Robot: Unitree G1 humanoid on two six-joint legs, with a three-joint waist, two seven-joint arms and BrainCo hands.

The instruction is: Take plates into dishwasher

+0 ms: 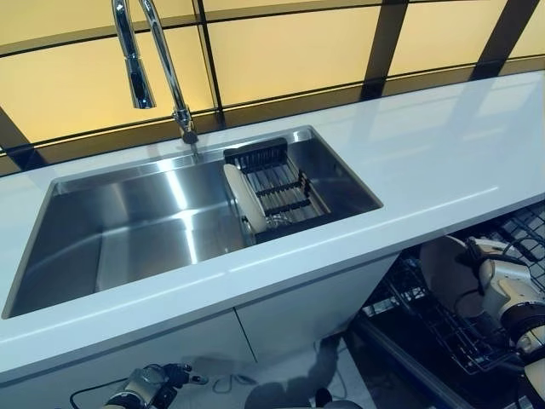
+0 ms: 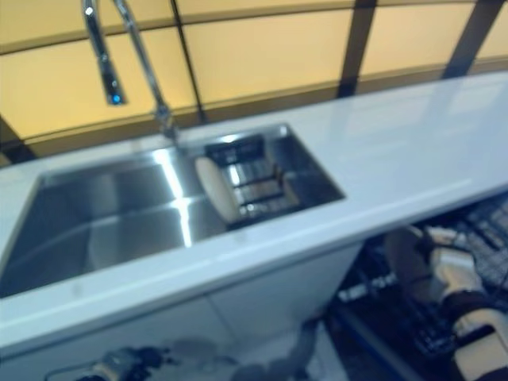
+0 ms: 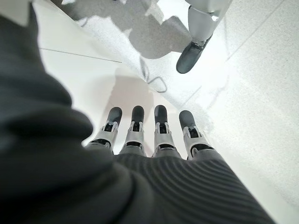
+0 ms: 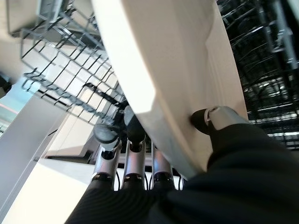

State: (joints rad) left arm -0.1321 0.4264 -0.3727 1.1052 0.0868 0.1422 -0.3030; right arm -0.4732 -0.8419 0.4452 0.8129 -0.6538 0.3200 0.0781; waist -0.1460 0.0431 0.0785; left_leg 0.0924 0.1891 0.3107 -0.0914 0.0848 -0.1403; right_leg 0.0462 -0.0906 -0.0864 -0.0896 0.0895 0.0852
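Note:
My right hand [image 1: 498, 285] is down at the lower right, shut on a cream plate [image 1: 444, 266], held on edge over the dark wire dishwasher rack [image 1: 443, 328]. In the right wrist view the plate [image 4: 177, 74] is pinched between my thumb and fingers [image 4: 133, 154], with the rack's wires [image 4: 60, 70] close behind it. Another cream plate [image 1: 243, 203] stands on edge in the black drying rack [image 1: 281, 187] inside the steel sink [image 1: 128, 230]. My left hand [image 1: 153, 388] hangs low at the bottom left with straight fingers [image 3: 135, 133], empty, over the floor.
A chrome tap [image 1: 166, 68] arches over the sink's back edge. The white counter [image 1: 443, 162] runs to the right above the open dishwasher. White cabinet doors [image 1: 298, 307] stand below the counter front.

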